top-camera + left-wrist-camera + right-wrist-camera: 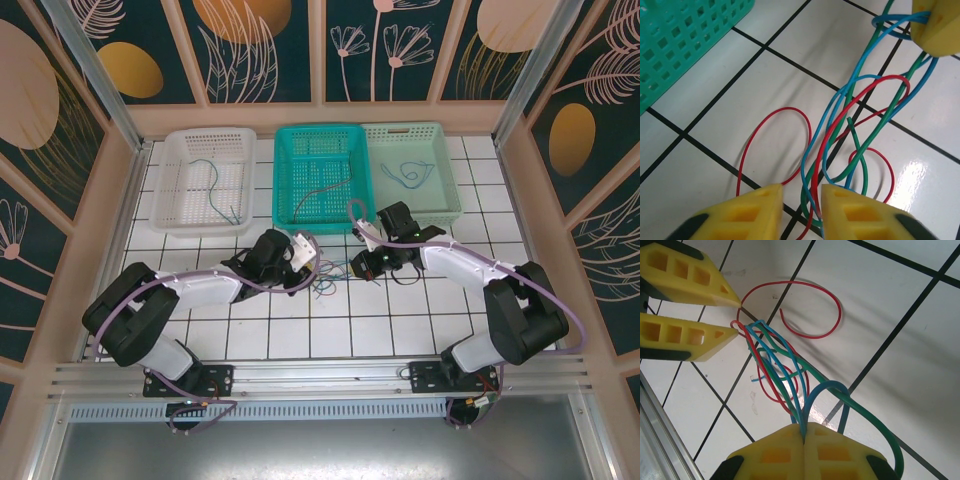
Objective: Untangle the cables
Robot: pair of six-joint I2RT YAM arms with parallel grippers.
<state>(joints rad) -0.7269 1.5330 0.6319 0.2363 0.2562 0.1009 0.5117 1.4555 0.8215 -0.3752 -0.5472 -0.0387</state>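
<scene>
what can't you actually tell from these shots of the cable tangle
- Top view: the cables are too small to tell which strand crosses which.
- Left wrist view: the bottom edge cuts off the strands between the fingers of the left gripper, so its grip is unclear.
- Right wrist view: the right gripper, shut on the cables, hides their ends.

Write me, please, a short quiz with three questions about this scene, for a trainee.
1. True or false: the right pincer is shut on the tangled cables.
2. Which basket holds the red cable? A the white one; B the teal basket; C the pale green one.
3. What colour is the loose loop beside the tangle?
Key: 1 true; 2 B; 3 red.
</scene>
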